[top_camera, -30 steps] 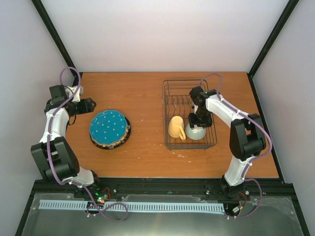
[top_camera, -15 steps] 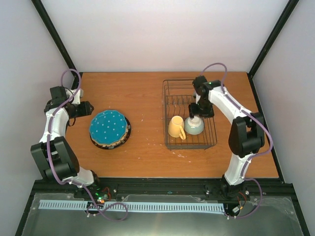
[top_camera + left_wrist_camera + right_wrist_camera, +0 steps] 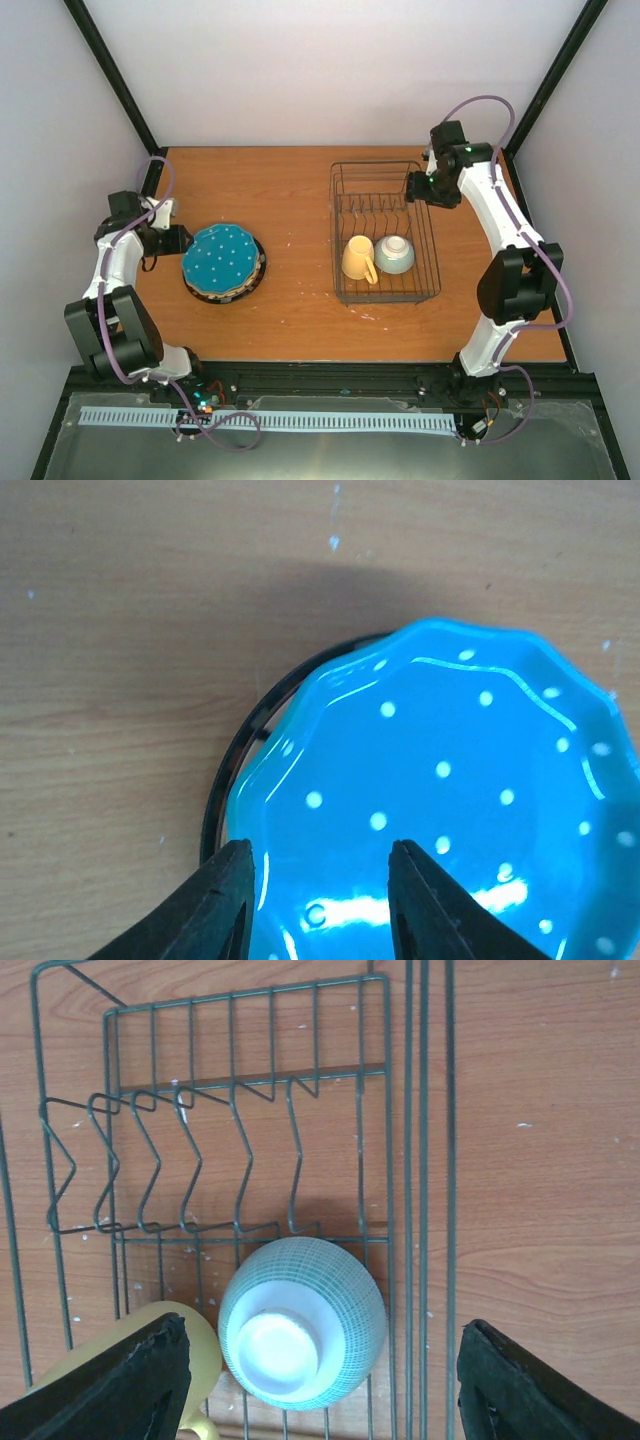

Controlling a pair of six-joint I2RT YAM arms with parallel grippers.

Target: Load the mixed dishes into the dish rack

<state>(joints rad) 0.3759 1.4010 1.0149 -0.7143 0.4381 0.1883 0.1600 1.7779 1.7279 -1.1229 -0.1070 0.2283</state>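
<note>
Left tool (image 3: 320, 848): jaws partly open, dark fingers (image 3: 215, 905) low over the left edge of the teal plate (image 3: 440, 780), one at the rim, one over the glaze; cannot tell if they touch. Right tool (image 3: 414, 187): jaws spread wide, holding nothing, hanging above the far right side of the dish rack (image 3: 336, 215). Teal plate is glossy with white dots and a scalloped rim, and tops a short stack of plates (image 3: 254, 277) on the left of the worktop (image 3: 290, 200); a dark rim (image 3: 222, 780) shows below it. The rack is thin dark wire, rectangular, with a row of bent upright slots in its far half. Near half holds a pale yellow mug (image 3: 358, 259) and, just right of it, a small pale green bowl (image 3: 302, 1322), upside down, finely gridded, foot ring up. Worktop is orange-brown wood grain with white flecks.
</note>
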